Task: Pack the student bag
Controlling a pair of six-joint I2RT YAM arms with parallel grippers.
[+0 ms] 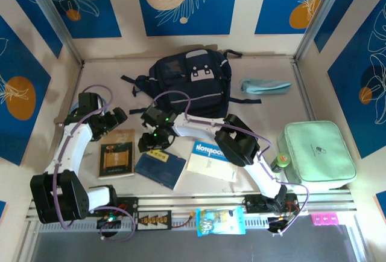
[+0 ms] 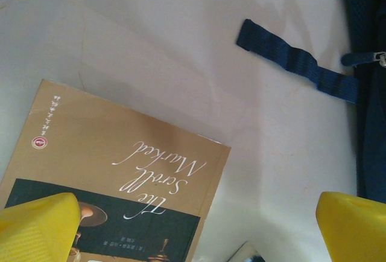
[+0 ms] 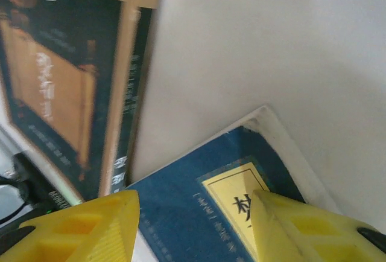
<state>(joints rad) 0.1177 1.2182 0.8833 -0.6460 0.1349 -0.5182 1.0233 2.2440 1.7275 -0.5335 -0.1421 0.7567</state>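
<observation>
Top external view puts the student bag flat on the counter at the far middle, its black straps splayed to both sides, well apart from the mint-green case at the right. It looks like limp fabric with no stiffening, so it is likely light but floppy: lifted by a single strap it would probably sag and twist, and its mouth would fall shut unless one side is held up. The firmest places to take hold seem to be the seam beside the zip or the loop at its top (whether the zip is open I cannot tell from here). The left hand hovers near the bag's left strap with its yellow fingers spread wide and nothing between them, above the corner of the tan book. The right hand hangs just in front of the bag, jaws apart over a corner of the blue book, clamped on nothing.
</observation>
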